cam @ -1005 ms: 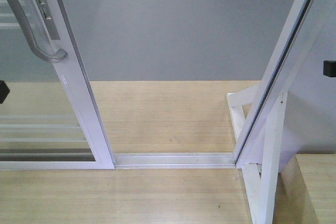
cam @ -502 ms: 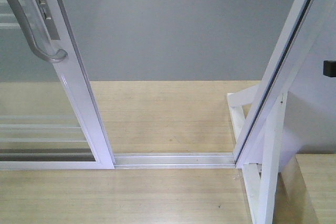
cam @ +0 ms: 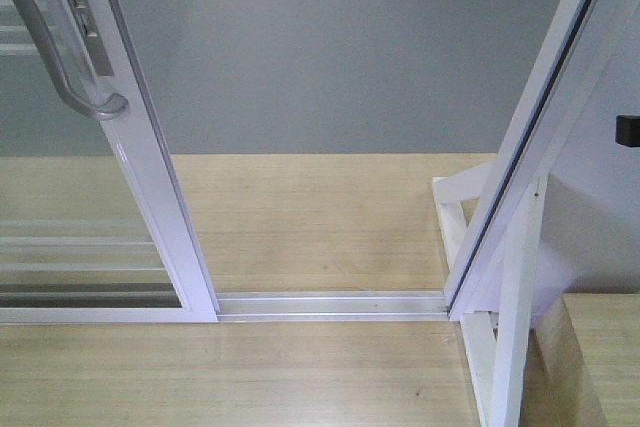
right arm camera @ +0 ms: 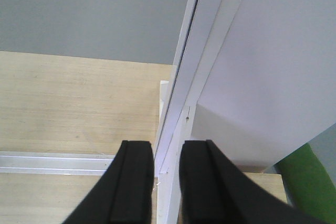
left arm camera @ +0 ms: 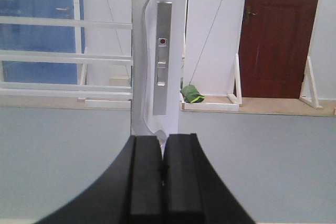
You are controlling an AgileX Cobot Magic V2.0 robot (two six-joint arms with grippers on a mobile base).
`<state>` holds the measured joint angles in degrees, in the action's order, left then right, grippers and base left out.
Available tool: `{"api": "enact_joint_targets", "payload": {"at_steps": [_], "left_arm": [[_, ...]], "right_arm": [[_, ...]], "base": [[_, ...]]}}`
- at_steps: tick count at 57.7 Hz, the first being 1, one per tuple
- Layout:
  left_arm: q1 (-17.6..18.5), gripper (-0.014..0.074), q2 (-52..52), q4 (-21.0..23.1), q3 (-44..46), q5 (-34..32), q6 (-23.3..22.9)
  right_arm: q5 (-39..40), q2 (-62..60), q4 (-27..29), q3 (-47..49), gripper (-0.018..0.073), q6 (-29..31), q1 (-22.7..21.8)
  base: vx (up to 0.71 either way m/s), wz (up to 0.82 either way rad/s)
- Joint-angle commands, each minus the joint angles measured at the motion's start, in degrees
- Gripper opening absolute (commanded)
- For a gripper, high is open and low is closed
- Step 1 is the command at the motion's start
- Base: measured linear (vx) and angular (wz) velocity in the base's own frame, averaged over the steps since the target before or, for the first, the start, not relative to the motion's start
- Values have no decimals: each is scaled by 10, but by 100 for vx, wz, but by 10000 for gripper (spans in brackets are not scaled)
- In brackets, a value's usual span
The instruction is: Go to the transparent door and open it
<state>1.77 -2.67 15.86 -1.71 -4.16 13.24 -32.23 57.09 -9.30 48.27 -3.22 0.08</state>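
Left gripper (left arm camera: 162, 169): 2 matte black fingers (left arm camera: 145, 182), flat-faced and squared at the tips, each with a raised inner pad strip; the outer flanks curve away toward 7 and 5 o'clock. Right gripper (right arm camera: 167, 182): the same 2 black fingers (right arm camera: 135, 187), smooth plastic, no screws or cables showing. In the front view, a small black block (cam: 627, 129) peeks in at 3 o'clock.

Indoor test room or lab with a mock-up door rig

A freestanding white door frame (cam: 560, 117) on braced support posts (cam: 505, 327) stands on a wooden platform (cam: 300, 227) over grey flooring (cam: 330, 57); a real brown door (left arm camera: 278, 30) sits in the wall behind.
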Motion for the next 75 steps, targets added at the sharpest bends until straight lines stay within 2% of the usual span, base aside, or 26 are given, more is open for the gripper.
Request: {"api": "enact_joint_targets", "payload": {"at_steps": [1, 4, 10, 19, 65, 69, 75], "left_arm": [[0, -8, -5, -90, -10, -59, -56], [0, -8, -2, -144, -10, -38, -83], [0, -8, 23, -186, -10, 2, -137], [7, -7, 42, -186, -10, 49, -147], [11, -6, 41, -186, -9, 49, -147], [11, -6, 41, -186, -9, 49, -147], [11, -6, 41, -186, -9, 49, -147]], "right_arm": [[42, -6, -7, 17, 245, 6, -2], [42, -6, -7, 17, 245, 6, -2], [42, -6, -7, 17, 245, 6, -2], [39, -8, -7, 17, 245, 6, -2], [40, -9, -7, 14, 245, 6, -2], [60, -23, -11, 2, 241, 7, -2], [118, -64, 13, -48, 214, 8, -2]], "base": [[0, 0], [0, 0], [0, 0], [0, 0], [0, 0], [0, 0], [0, 0]]}}
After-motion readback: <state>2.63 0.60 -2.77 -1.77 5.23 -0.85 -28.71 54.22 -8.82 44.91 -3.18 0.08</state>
